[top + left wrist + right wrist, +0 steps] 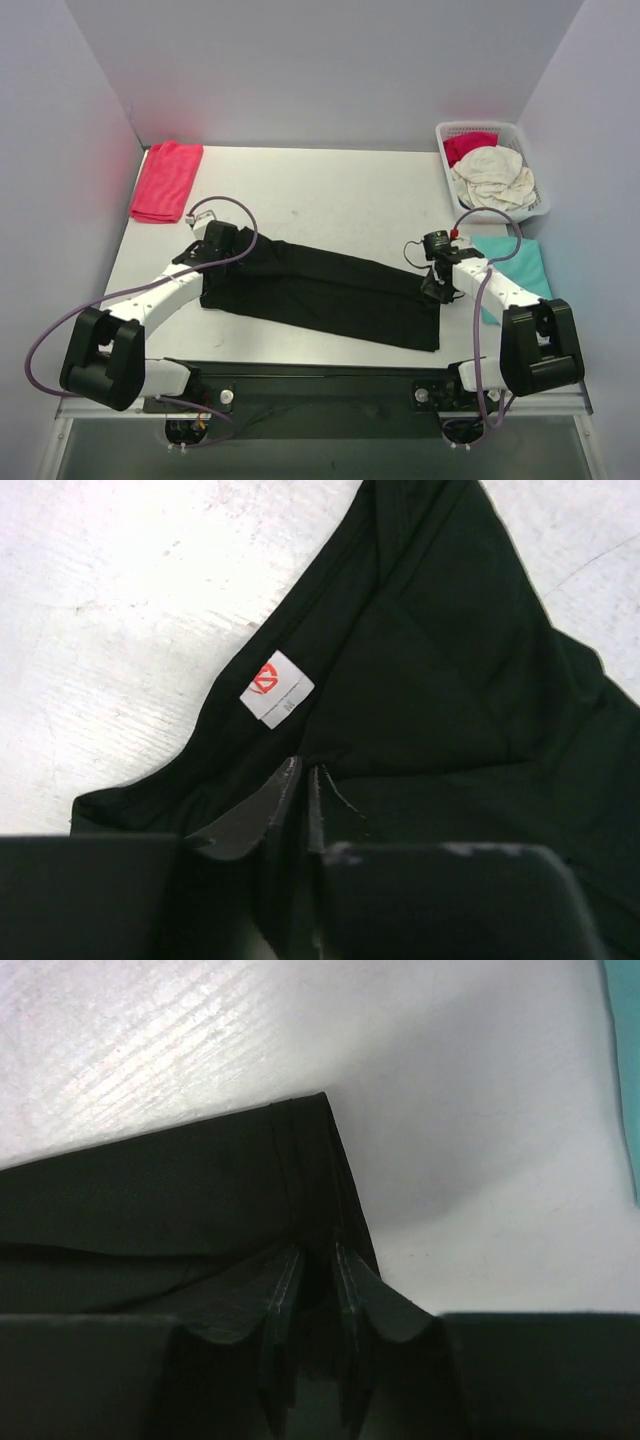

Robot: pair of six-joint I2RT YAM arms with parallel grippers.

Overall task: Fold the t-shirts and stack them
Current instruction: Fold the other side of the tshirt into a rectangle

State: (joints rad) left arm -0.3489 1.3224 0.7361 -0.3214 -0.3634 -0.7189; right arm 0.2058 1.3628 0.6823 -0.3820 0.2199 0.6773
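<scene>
Top view: a black soft-cloth t-shirt [320,295], folded lengthwise into a long band, lies slanted across the middle of the white table [340,190]. The left gripper [215,247] sits on its left end and the right gripper [437,285] on its right end. One arm per end probably means the band gets lifted and folded crosswise while kept taut. A flat folded red t-shirt [165,180] lies at the far-left corner, likely the stack spot. A teal t-shirt [522,265] lies flat just beside the right arm. The white plastic lattice basket [478,125] at far right holds a crumpled cream t-shirt [493,178] and a red one [468,145], not yet folded.

Left wrist view: the fingers [265,820] are pressed nearly together, with black cloth bunched between them. I judge the jaws clamped on the shirt's collar edge. The small white neck label [277,688] with a red mark is just beyond the tips, so this is the neck end.

Right wrist view: the fingers [283,1290] stand slightly apart, with stacked black layers running into the gap. I judge them closed on the hem corner, and the layered edge shows several plies caught together. A teal strip is at the right border, well apart from the grip.

Roughly halfway on this shirt; the crosswise fold is not yet done.
</scene>
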